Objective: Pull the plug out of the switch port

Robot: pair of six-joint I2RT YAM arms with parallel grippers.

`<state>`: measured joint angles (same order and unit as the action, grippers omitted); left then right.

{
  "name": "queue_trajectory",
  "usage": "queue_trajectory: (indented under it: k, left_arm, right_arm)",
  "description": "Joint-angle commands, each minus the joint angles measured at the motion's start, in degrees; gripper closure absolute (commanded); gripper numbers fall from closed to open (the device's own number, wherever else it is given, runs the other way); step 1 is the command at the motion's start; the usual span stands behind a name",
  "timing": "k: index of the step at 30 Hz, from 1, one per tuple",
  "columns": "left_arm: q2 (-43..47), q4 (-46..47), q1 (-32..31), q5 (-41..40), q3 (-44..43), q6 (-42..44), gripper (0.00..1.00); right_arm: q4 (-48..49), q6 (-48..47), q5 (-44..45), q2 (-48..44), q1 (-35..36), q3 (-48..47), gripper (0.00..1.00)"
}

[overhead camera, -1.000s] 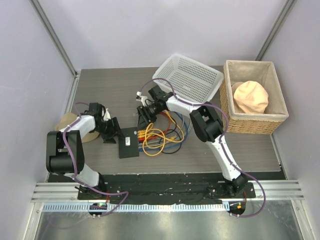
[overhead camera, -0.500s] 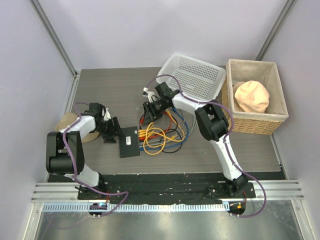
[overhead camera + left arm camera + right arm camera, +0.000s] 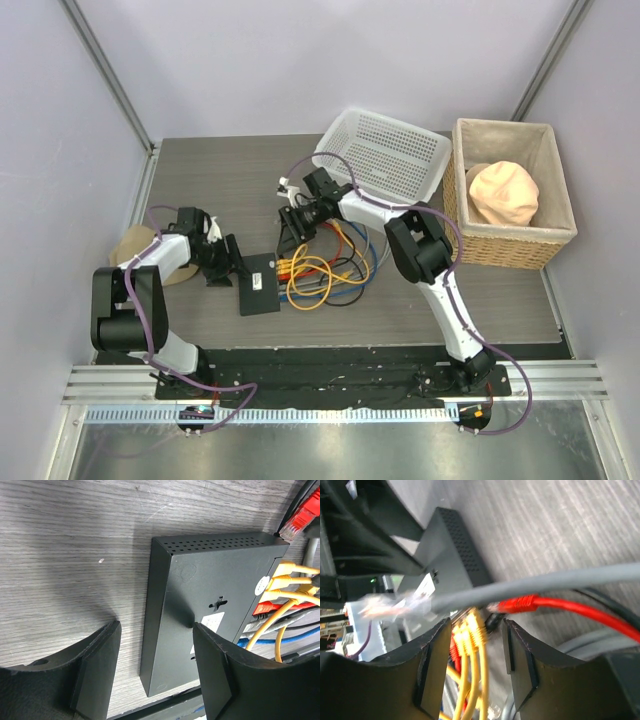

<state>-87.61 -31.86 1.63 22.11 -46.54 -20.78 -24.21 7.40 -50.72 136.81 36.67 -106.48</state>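
The black switch [image 3: 258,285] lies flat on the grey table, with yellow, red, grey and blue plugs [image 3: 280,587] in its right edge. My left gripper [image 3: 222,262] stands open over the switch's left long edge [image 3: 157,672], one finger above the box [image 3: 215,595] and one above the table. My right gripper [image 3: 293,228] is open just above the ports [image 3: 475,662], with yellow plugs [image 3: 470,630] between its fingers. A red plug [image 3: 520,603] lies loose beside the switch [image 3: 447,545]. A grey cable ending in a clear plug [image 3: 395,605] crosses in front of the fingertips.
Looped yellow, blue and black cables [image 3: 325,275] lie right of the switch. A white mesh basket [image 3: 385,155] sits tilted behind the right arm. A wicker basket [image 3: 505,250] holding a beige lump [image 3: 503,193] is at the far right. A tan disc [image 3: 135,250] lies under the left arm.
The right gripper swung right and back toward the switch's ports. The white mesh basket shifted right and settled. The left arm stayed put.
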Motion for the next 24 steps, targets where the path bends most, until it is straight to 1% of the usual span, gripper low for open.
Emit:
queue_trajectory:
  k: [1, 4, 7, 9, 11, 13, 16, 17, 19, 20, 22, 23, 24]
  left_arm:
    - [0.95, 0.22, -0.05, 0.13, 0.75, 1.17, 0.36]
    - [1.3, 0.13, -0.05, 0.13, 0.84, 1.09, 0.35]
    - [1.66, 0.13, -0.05, 0.04, 1.02, 1.0, 0.36]
    - [1.92, 0.04, -0.05, -0.05, 1.02, 0.82, 0.35]
    - [2.09, -0.05, -0.05, -0.13, 1.02, 0.91, 0.35]
    - [2.18, -0.31, 0.04, -0.22, 0.84, 0.91, 0.35]
    - [2.27, -0.31, 0.04, -0.4, 0.84, 0.82, 0.35]
    - [2.1, -0.22, 0.04, -0.31, 0.93, 0.82, 0.35]
    - [2.01, -0.31, 0.04, -0.4, 0.75, 0.82, 0.35]
    - [1.92, -0.31, 0.04, -0.4, 0.58, 0.91, 0.35]
    - [1.83, -0.31, 0.13, -0.4, 0.49, 1.0, 0.34]
    - [1.75, -0.14, -0.04, -0.49, 0.49, 1.0, 0.35]
    - [1.74, -0.14, 0.04, -0.57, 0.49, 1.0, 0.35]
  right_arm:
    - [3.72, 3.15, 2.82, 1.7, 0.08, -2.86, 0.46]
    - [6.09, 6.04, -0.51, 2.4, -0.01, -4.7, 0.48]
    - [13.29, 12.54, -3.76, 2.58, 0.16, -4.35, 0.48]
    - [14.02, 13.52, -2.81, 3.72, 0.69, -6.19, 0.47]
    - [9.82, 12.56, 2.45, 5.91, 0.86, -9.08, 0.47]
    - [9.27, 11.77, 6.75, 6.36, 0.86, -8.84, 0.46]
    - [9.18, 11.06, 8.87, 7.59, 0.86, -8.48, 0.45]
    - [7.61, 10.8, 13.93, 8.37, 0.78, -8.66, 0.45]
    - [5.06, 9.4, 19.58, 8.65, 0.69, -8.92, 0.45]
    - [4.79, 9.04, 24.22, 8.47, 0.34, -8.66, 0.45]
    - [4.43, 8.07, 28.46, 7.59, -0.89, -8.22, 0.45]
    - [4.34, 7.64, 32.49, 7.33, -1.5, -8.13, 0.45]
    - [4.43, 7.28, 34.09, 6.63, -3.07, -8.05, 0.45]
